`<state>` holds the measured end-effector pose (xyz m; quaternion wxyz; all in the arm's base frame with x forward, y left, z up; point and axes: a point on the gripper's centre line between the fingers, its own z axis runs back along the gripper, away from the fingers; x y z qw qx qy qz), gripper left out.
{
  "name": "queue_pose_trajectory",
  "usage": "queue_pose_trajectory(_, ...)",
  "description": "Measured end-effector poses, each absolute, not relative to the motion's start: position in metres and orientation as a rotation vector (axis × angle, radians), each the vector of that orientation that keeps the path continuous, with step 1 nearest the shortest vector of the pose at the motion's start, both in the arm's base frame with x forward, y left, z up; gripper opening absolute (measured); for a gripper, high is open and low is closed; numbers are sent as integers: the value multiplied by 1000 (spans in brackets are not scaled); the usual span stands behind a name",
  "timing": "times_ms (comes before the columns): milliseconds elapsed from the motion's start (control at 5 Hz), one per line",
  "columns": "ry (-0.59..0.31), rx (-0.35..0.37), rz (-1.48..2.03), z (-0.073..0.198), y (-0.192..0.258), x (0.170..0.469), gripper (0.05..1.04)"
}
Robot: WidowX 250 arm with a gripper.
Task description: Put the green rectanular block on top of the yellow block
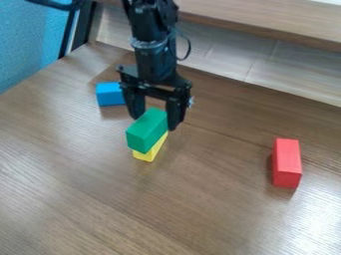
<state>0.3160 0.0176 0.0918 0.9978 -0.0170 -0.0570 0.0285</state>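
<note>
The black gripper (156, 122) hangs down just above the middle of the view, shut on the far end of the green rectangular block (145, 133), one finger on either side. Held level, the green block lies directly over the yellow block (152, 149) and hides most of its top. Yellow shows below and along the right side of the green block. Whether the two blocks touch cannot be told for certain.
A blue block (110, 94) lies behind and left of the gripper. Off to the right is a red block (287, 163). The wooden table (133, 214) meets a raised wooden ledge (266, 20) at the back and a blue wall at the left.
</note>
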Motion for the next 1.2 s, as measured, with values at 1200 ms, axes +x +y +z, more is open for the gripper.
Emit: queue_pose_trajectory(1200,-167,-61,-103,111,-41,375,1000)
